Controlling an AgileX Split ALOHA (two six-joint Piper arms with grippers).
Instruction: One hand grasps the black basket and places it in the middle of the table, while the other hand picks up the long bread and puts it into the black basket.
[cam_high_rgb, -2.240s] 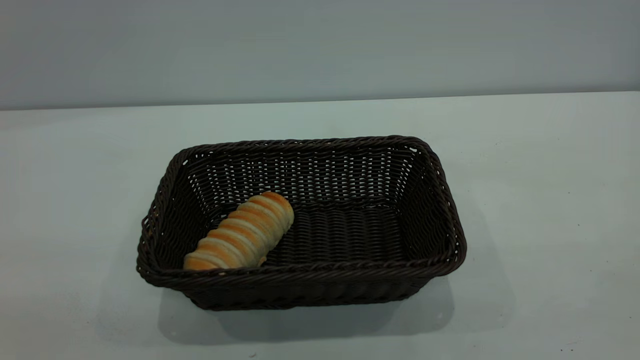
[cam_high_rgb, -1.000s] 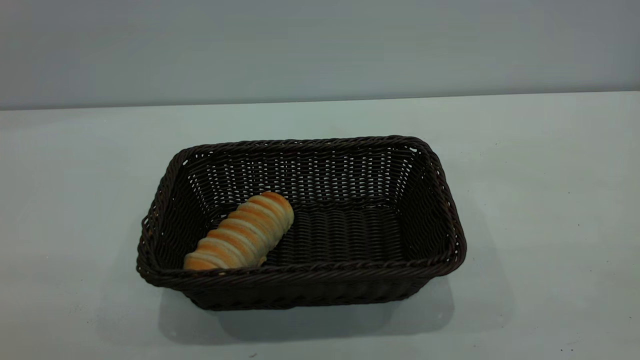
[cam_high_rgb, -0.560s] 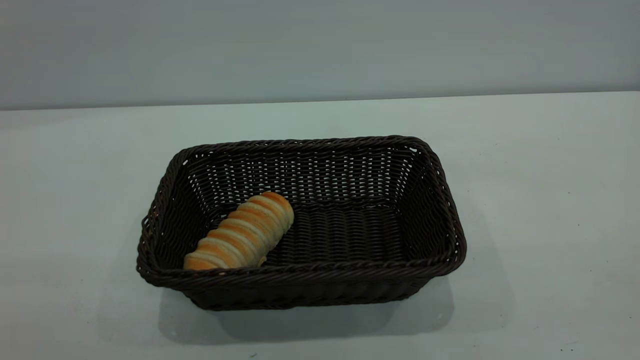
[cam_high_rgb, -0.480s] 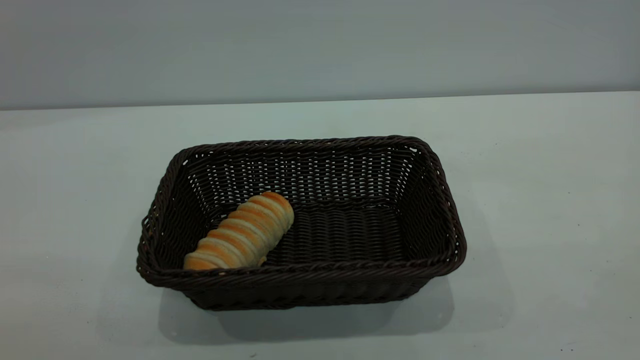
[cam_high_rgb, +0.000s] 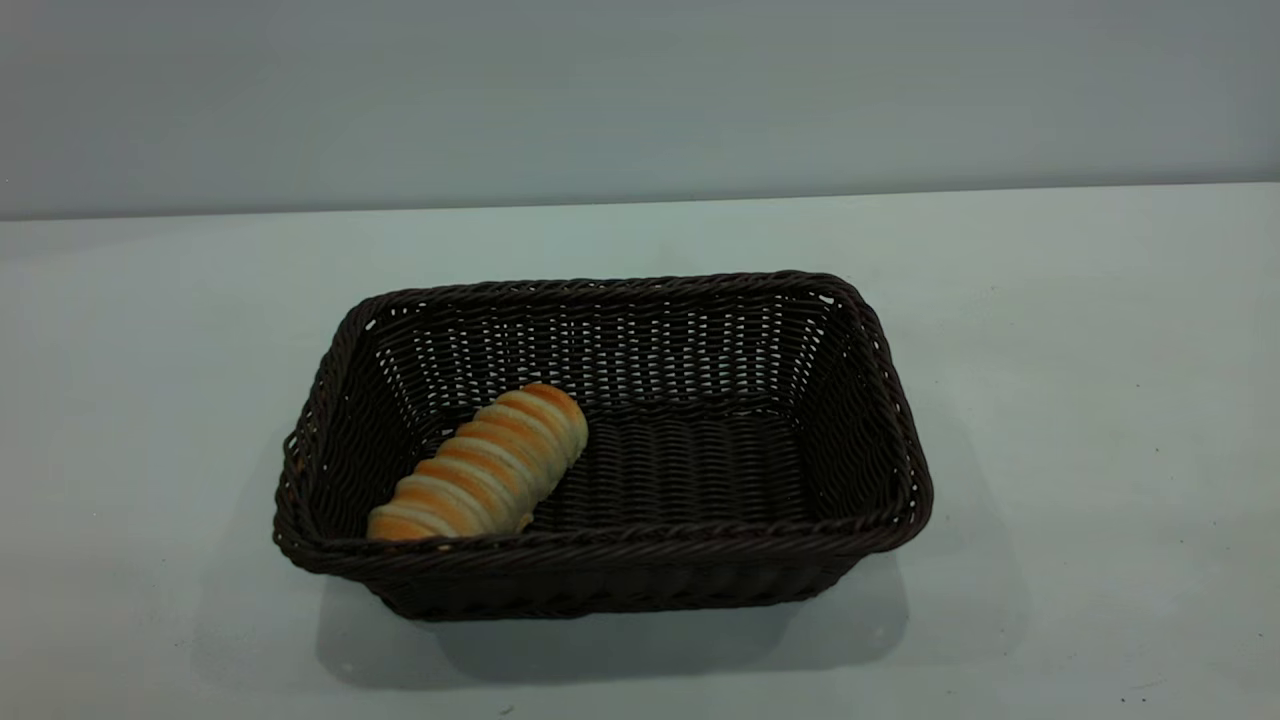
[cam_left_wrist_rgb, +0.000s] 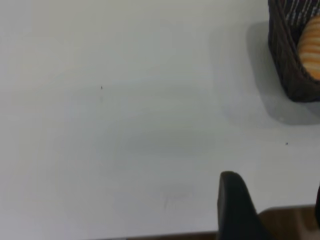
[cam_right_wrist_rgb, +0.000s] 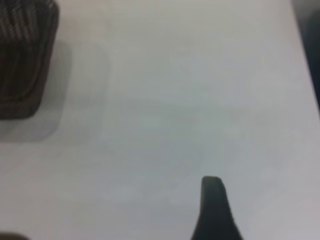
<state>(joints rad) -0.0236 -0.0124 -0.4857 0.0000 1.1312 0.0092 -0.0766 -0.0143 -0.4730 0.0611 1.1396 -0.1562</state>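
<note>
**All quiet: bread sat in basket, arms back at the edges**

Nothing moved vs the earlier frames: black basket (cam_high_rgb: 610, 450) and long bread (cam_high_rgb: 480, 465) sat exactly as before, mid surface (cam_high_rgb: 1100, 400). Bread lay diagonally inside the basket at its left end, one tip against the near wall. Task looked done, by my read.

Left tool (cam_left_wrist_rgb: 272, 210) hung high over bare surface near its edge, well apart from the basket; only one dark finger (cam_left_wrist_rgb: 232, 202) showed clearly, w/ a sliver of a second at the frame edge, but it was part open. Right tool: one finger (cam_right_wrist_rgb: 214, 210) in shot over bare surface, basket corner (cam_right_wrist_rgb: 22, 60) well off. This one was open.

Handling guess: bread prob. light and squashy, so pinch gently across its middle. Basket stiff-ish wicker, light; the braided rim was the obvious hold.
</note>
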